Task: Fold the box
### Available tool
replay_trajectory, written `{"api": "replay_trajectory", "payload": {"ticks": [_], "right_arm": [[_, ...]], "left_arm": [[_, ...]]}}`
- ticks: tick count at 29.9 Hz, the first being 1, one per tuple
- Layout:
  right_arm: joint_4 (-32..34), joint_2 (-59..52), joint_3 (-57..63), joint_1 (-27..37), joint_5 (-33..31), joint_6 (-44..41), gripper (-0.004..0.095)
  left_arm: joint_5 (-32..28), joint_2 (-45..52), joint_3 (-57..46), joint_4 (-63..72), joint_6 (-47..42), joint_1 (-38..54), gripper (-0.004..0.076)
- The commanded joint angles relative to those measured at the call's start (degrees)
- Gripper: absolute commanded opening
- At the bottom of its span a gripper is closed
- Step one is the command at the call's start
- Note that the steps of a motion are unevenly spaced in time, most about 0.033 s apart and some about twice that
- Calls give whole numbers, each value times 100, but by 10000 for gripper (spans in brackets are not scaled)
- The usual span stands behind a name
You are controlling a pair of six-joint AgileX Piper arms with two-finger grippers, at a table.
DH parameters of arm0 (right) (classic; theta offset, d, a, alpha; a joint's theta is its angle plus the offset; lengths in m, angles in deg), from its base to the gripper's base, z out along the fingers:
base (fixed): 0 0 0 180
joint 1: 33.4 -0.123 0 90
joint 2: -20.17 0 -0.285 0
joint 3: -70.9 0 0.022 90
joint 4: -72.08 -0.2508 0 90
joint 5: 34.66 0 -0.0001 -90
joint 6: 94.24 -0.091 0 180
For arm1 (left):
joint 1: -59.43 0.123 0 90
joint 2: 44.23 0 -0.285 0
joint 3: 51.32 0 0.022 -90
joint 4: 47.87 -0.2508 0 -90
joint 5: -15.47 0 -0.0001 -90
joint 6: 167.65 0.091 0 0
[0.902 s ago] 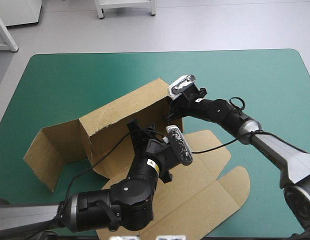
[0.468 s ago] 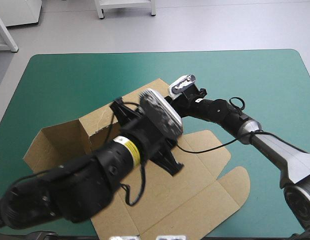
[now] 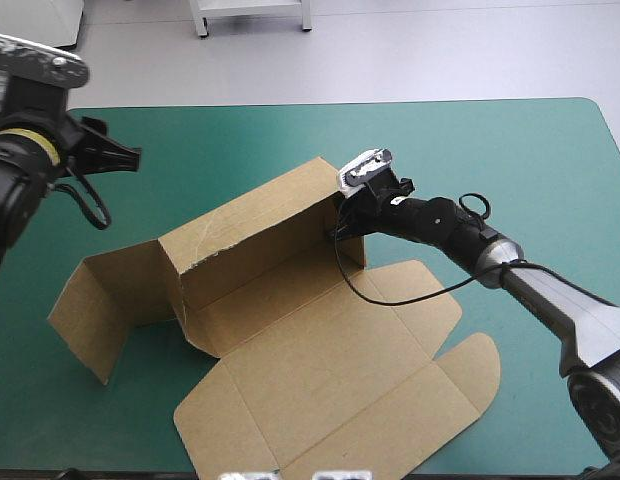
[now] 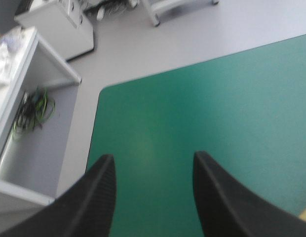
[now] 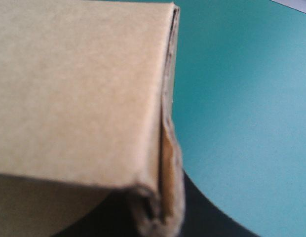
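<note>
Right gripper [image 3: 343, 213] first: its black fingers are pressed all but together, pinching the box [image 3: 290, 340] at the right-hand end of its raised wall. The right wrist view has it up close. The doubled edge of brown board is squeezed between the two fingers, the wall's broad face runs away ahead of them, and the teal-green cover [image 3: 510, 150] shows off to one side.

Out from that grip, the wall stands upright and runs on a slant across the middle of the table, toward the left edge. At its far end a side flap stands up too, bent round toward the near-left. The rest of the sheet lies flat on the cover, spreading from the foot of the wall toward the near edge, with rounded tabs on its right side. So the box sits mid-table, half raised and half flat.

Now over to the left gripper [image 4: 154, 159], and it's nowhere near the action. It hangs high above the table's far-left corner, well apart from the board. Its fingers are spread wide with nothing between them, only bare cover and the rounded table corner below.
</note>
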Motion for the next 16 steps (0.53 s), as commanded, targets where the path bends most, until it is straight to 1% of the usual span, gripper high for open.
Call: {"api": "replay_trajectory", "payload": {"ticks": [1, 4, 5, 7, 8, 10, 12, 16], "right_arm": [[319, -221, -138, -29, -273, -400, 1], [935, -221, -176, -19, -366, -1006, 1], [1154, -221, -211, -19, -434, -1238, 1], [1800, -221, -369, 37, -715, -1938, 1], [2107, -221, -471, 62, -861, -2298, 1], [2608, -249, -694, 184, -1271, -2903, 1], [2856, -313, -898, 323, -1718, -3263, 1], [2914, -534, -1261, 652, -2526, -3652, 1]], "left_arm": [[-607, 34, 135, 1357, 437, 1537, 244], [-930, -244, 126, 2847, 850, 2813, 121], [-1012, -372, 126, 3257, 1001, 3096, 71], [-1110, -616, 126, 3744, 1190, 3456, 9], [-1125, -752, 126, 3893, 1201, 3566, -8], [-1134, -996, 126, 3893, 1215, 3637, -8], [-1134, -1234, 126, 3866, 1215, 3637, -8], [-1221, -1595, 126, 3989, 1369, 3637, -8]]}}
